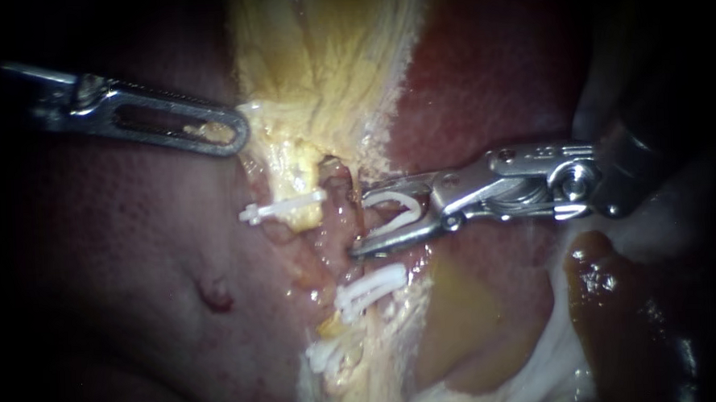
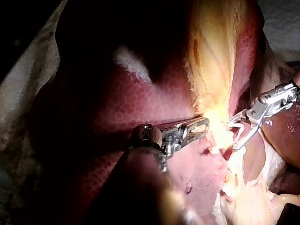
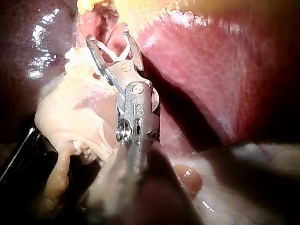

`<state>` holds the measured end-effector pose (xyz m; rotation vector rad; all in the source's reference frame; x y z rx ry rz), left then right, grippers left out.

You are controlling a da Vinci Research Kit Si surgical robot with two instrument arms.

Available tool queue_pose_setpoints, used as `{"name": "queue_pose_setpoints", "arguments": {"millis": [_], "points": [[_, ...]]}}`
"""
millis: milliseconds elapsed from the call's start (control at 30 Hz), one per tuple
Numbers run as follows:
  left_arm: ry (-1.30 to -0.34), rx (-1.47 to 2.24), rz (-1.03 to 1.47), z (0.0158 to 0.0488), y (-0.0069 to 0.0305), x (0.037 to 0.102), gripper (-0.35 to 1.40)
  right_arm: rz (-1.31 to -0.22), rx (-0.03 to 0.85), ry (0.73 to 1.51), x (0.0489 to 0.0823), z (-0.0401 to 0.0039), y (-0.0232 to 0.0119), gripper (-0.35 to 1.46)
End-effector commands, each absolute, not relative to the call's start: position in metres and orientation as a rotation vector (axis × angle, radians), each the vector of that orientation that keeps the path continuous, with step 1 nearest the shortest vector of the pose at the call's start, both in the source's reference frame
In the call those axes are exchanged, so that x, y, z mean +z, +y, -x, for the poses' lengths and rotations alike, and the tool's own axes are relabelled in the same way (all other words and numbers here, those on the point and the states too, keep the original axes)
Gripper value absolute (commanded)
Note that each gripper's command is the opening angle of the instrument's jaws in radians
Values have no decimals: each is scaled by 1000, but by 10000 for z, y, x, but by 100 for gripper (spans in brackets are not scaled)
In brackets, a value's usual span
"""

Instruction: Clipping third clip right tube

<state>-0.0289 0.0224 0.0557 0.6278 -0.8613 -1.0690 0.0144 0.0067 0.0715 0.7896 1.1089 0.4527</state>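
The clip (image 1: 398, 199) is white, curved and open, and it sits between the jaws of my right instrument (image 1: 363, 218). Both jaws press on its arms and its mouth faces left. The right tube (image 1: 340, 195), a thin pink glistening strand, runs from far to near just at that mouth. I cannot tell whether it has entered. Nearer, two closed white clips (image 1: 370, 287) (image 1: 326, 354) lie across the strand.

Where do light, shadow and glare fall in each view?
Endoscope view: light centres on the right instrument and its clip, edges dark. Left wrist view: yellow tissue glares, left instrument dark along its shaft. Right wrist view: glints on the liver.
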Motion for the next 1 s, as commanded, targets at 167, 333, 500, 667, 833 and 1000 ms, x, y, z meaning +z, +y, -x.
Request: {"name": "queue_pose_setpoints", "arguments": {"millis": [167, 333, 500, 667, 833, 1000], "points": [[-861, -1069, -628, 289, 224, 557, -35, -858, 479, 1166, 715, -150, 68, 48], [-861, -1069, -628, 289, 224, 557, -35, -924, 480, 1210, 715, -152, 69, 45], [-861, -1069, -628, 289, 224, 557, -35, -945, 487, 1236, 715, -152, 70, 45], [-861, -1069, -628, 289, 224, 557, -35, -974, 512, 1288, 711, -151, 71, 46], [-861, -1069, -628, 289, 224, 557, -35, -983, 521, 1307, 705, -152, 71, 47], [-861, -1069, -628, 289, 224, 558, -35, -987, 527, 1325, 697, -151, 72, 48]]}}
